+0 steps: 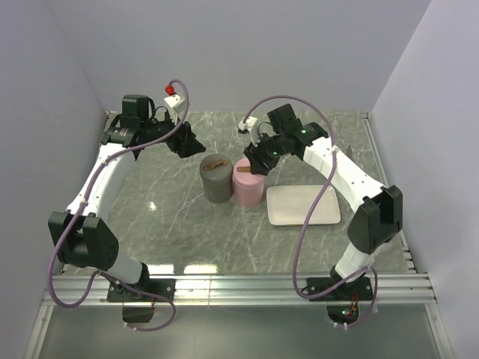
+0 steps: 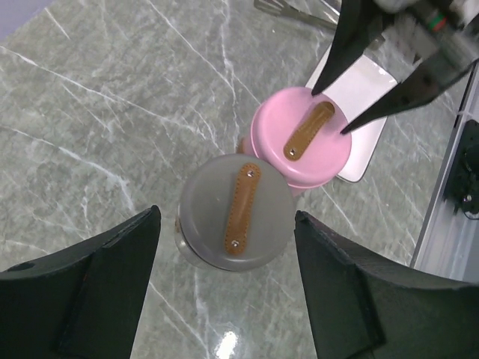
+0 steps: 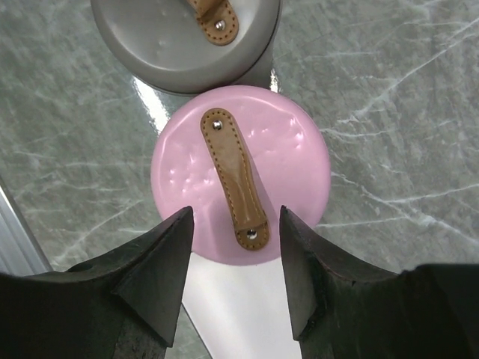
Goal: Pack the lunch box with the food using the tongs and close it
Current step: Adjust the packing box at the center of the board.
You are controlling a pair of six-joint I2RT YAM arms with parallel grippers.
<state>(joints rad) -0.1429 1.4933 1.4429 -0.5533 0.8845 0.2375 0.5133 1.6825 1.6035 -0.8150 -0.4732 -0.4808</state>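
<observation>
Left arm: white shell links between bulky black joint housings, with a boxy black wrist block behind the fingers.
Right arm: the same white links and black joints; small green lights glow just behind its fingers.
Cables: mauve, one looping loosely along each arm from base to wrist, with a white plug near the wrist.
Left fingers: matte black, broad blunt wedges with flat, faceted inner faces.
Right fingers: matte black, narrowing to sharp points.
Bases: black brackets, with a thin reddish wire at each.
</observation>
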